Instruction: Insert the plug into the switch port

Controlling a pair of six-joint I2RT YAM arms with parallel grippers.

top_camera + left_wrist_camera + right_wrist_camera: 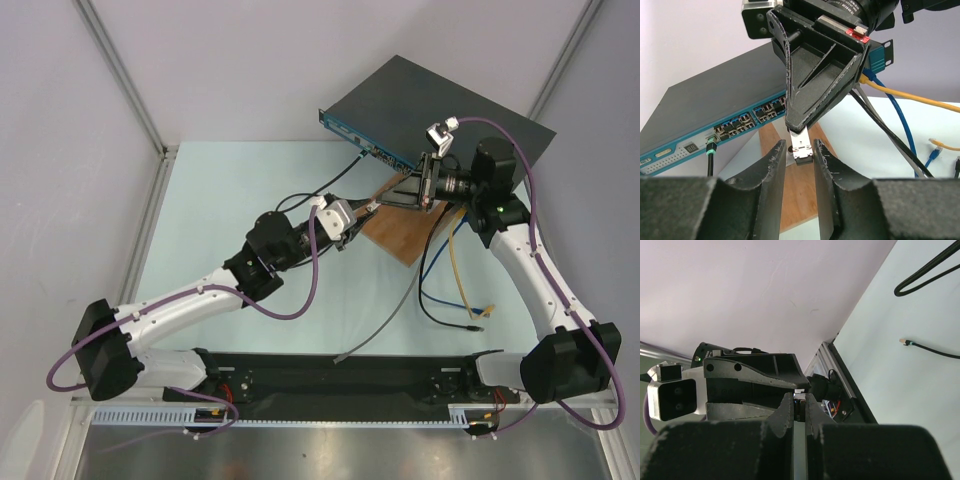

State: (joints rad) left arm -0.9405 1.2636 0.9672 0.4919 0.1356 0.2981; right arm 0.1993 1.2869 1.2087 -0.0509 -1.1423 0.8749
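Left wrist view: right gripper clamps the boxy silver plug; left gripper spread.

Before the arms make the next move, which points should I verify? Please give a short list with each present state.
1. The right claw holds the plug: ok.
2. Plug sits between the fingers of the left claw: ok.
3. Left claw closed on the plug: not ok, gaps on both sides.
4. Plug at a port of the switch: not ok, the two are apart.
5. Plug turned correctly for the port: cannot tell.
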